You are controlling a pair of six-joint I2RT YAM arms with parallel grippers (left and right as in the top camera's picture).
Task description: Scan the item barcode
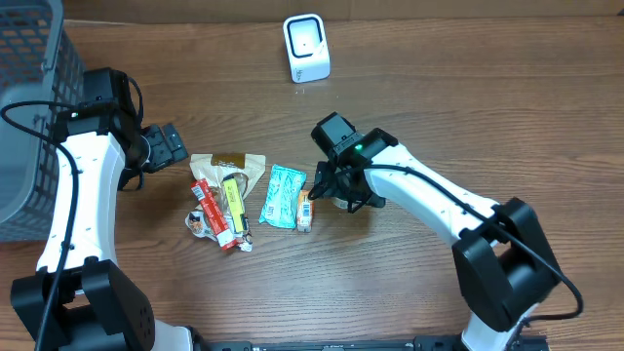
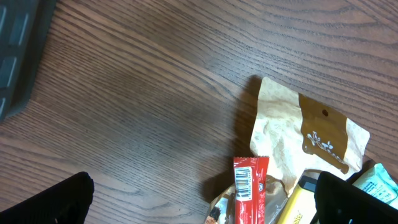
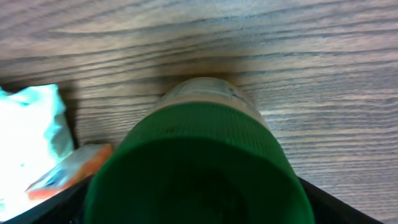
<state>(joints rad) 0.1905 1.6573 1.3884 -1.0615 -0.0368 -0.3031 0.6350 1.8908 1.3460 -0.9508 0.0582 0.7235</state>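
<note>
Wood-grain table [image 1: 439,88] under green-capped bottle [image 3: 199,174]

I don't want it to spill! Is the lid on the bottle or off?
On. The right wrist view shows the green ribbed cap covering the top of the bottle.

Walled off along the far left by a gray basket [image 1: 29,107]. Crowded in the middle by a heap of brown pouch [image 1: 234,164], red bar [image 1: 210,210], yellow bar [image 1: 234,198], teal packet [image 1: 283,195] and small orange packet [image 1: 305,208], overlapping or just beside one another, with only slivers of wood between. Blocked just right of the orange packet by a green-capped bottle [image 3: 199,168]. Open over bare table [image 1: 468,88] between the heap and the white scanner [image 1: 306,47] at the far edge, also right of the scanner and left of the pouch toward the basket.
</note>
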